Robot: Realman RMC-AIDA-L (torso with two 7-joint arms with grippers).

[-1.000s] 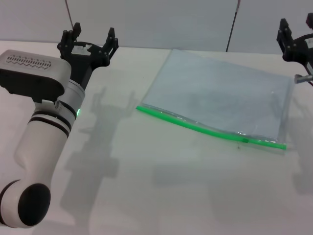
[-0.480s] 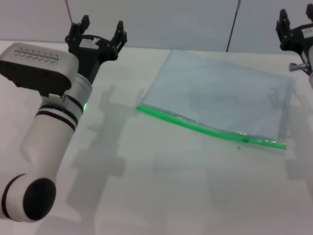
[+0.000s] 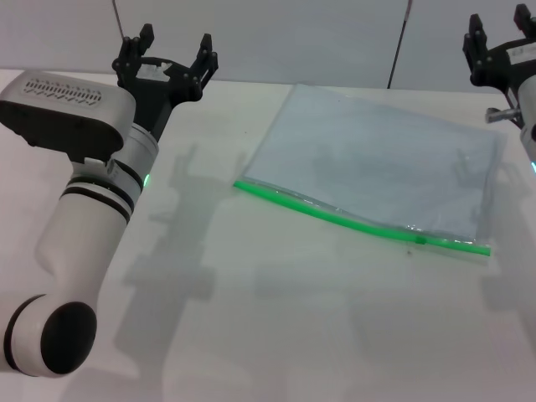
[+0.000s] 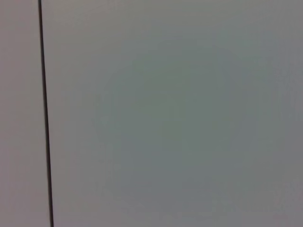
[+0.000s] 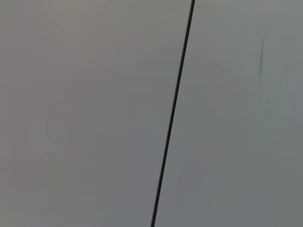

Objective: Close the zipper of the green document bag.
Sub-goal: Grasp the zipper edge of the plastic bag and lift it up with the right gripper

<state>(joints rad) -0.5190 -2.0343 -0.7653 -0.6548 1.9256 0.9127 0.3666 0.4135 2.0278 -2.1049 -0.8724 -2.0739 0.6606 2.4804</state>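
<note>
Flat translucent blue-grey green document bag [image 3: 377, 172] lies on the white table [image 3: 276, 318], its bright green plastic zipper [image 3: 360, 224] along the near edge. Left gripper [image 3: 165, 60], fingers spread, is raised well left of the bag; right gripper [image 3: 494, 50], spread, hangs beyond its far right corner. Advisable: pin one end, then draw the slider. Bag appears empty.

The left arm reaches up from the near left in the head view, its white forearm banded in black and its wrist housing dark. The left gripper [image 3: 166, 52] is raised, fingers spread wide and pointing forward. The right gripper [image 3: 502, 42] is held high at the far right edge, partly cut off, its fingers apart.
</note>
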